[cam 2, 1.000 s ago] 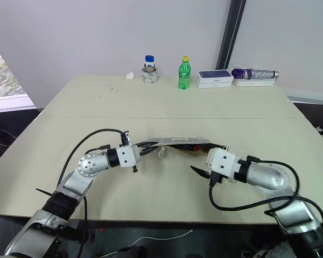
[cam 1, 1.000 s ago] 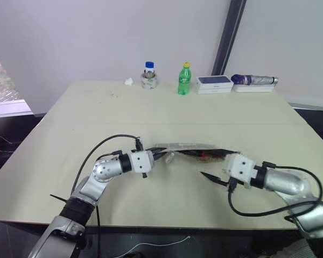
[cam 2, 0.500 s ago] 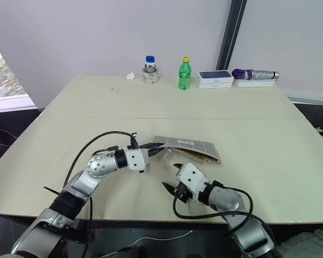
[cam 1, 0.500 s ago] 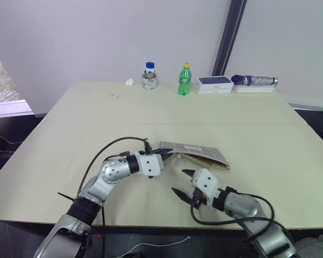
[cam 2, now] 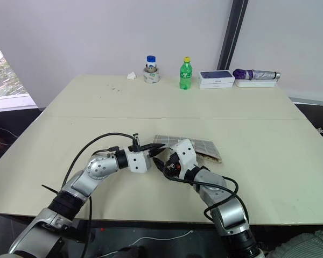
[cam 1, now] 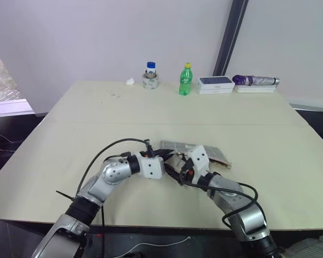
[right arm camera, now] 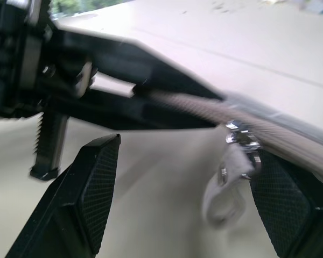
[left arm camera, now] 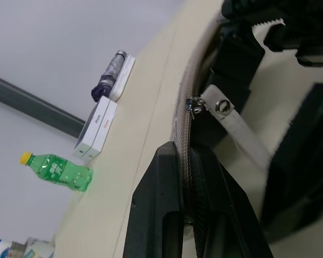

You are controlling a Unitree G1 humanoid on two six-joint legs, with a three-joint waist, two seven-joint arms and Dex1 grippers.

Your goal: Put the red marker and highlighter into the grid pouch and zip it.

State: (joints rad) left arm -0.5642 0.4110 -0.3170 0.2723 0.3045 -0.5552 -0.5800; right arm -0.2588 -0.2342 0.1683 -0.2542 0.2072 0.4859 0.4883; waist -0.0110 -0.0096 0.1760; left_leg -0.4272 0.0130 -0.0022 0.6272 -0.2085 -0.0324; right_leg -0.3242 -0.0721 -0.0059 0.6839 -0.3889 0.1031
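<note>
Low in the middle of the left eye view, the two arms meet at the near end of the grid pouch (cam 1: 207, 153). The left gripper (cam 1: 169, 160) has its jaws shut tight on the pouch's zipper edge. In the left wrist view the black fingers (left arm camera: 169, 215) pinch the zipper band, and the zipper pull (left arm camera: 226, 115) hangs just past them. The robot probably holds this end so the pouch cannot slide when the zipper is pulled.

The right gripper (right arm camera: 183, 188) comes in from the other side with its jaws wide open, and it holds nothing. In the right wrist view the pale pull tab sits between its two fingers, close to one of them, but the pictures do not show a touch. It looks like the zipping step is at hand: the open jaws are lined up to close on the tab.

The pouch lies flat on the surface (cam 1: 97, 123), just below the middle of the frame. The red marker and the highlighter are probably inside, but that cannot be checked from here.

Far back, at the upper middle of the frame, stand a small jar (cam 1: 149, 76), a green bottle (cam 1: 184, 80), a white box (cam 1: 215, 84) and a folded umbrella (cam 1: 255, 81). They are well apart from the work.
</note>
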